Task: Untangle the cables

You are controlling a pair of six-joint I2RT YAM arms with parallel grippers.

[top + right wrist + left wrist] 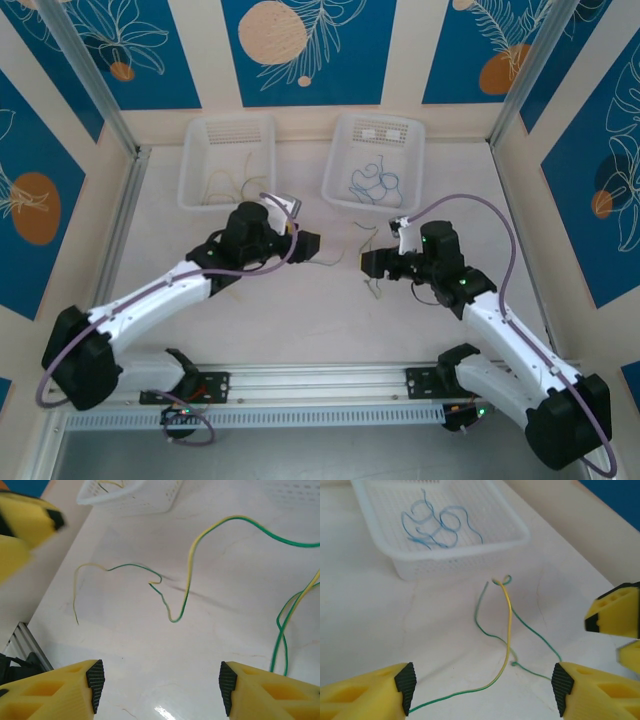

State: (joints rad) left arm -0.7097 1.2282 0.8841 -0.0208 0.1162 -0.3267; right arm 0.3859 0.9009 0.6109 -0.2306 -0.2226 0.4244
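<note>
Several thin, wavy green-and-yellow cables lie loose on the pale bench in the gap between the two facing grippers. One strand starts beside the left-hand fingertip of the left gripper and passes between its jaws. It turns from green to yellow and runs ahead to a small loop just short of a white mesh basket. An all-green strand crosses it just ahead of that gripper. The left gripper is open, jaws wide apart and closed on nothing. Further ahead, inside the basket, sits a loose tangle of blue cables. The right gripper is open too, with bare bench between its jaws. Ahead of it an S-curled strand bends from yellow to green. A thinner strand trails ahead to its left, and a doubled strand runs along its right side. Far ahead of the right gripper stands a second white basket holding a few yellowish cables. The crossing strands overlap one another on the bench between the grippers.
</note>
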